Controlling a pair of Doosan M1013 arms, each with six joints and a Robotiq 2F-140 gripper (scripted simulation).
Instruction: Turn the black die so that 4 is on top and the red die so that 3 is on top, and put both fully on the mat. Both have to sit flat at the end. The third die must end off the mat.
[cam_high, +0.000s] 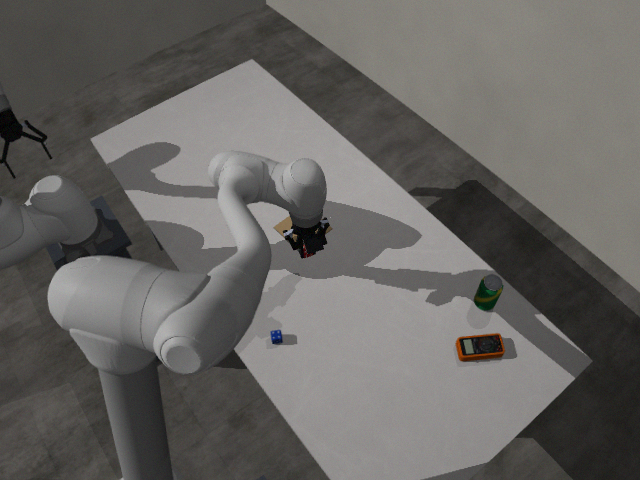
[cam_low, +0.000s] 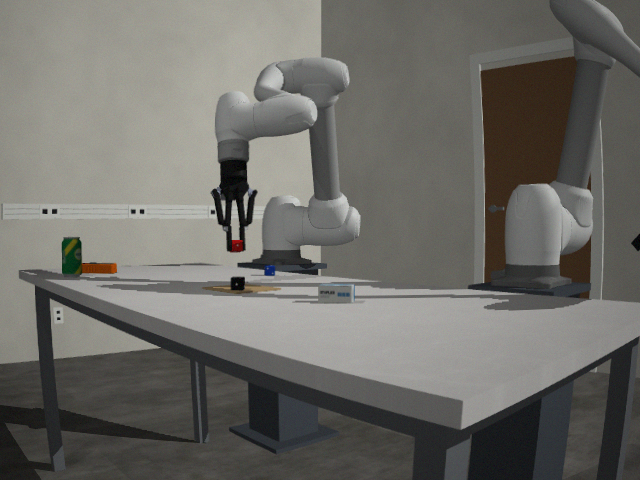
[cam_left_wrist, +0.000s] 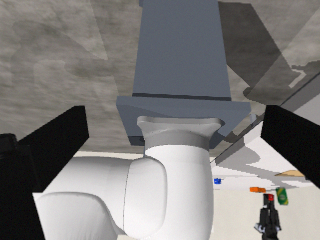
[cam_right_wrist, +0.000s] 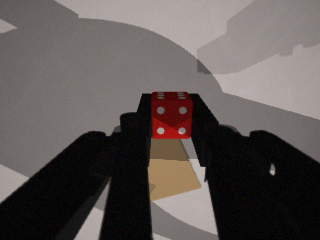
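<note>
The right hand grips the red die between its fingertips, above the table.

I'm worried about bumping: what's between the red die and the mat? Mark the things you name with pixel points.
Just air shows between the red die (cam_low: 236, 245) and the black die (cam_low: 237, 283) on the mat (cam_low: 263, 288), exterior view.

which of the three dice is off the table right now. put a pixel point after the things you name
The red die (cam_high: 305, 253) (cam_low: 236, 245) (cam_left_wrist: 270, 197) (cam_right_wrist: 171, 115), held up in the right claw (cam_low: 236, 246) (cam_right_wrist: 169, 109); the black and blue ones are both resting below.
</note>
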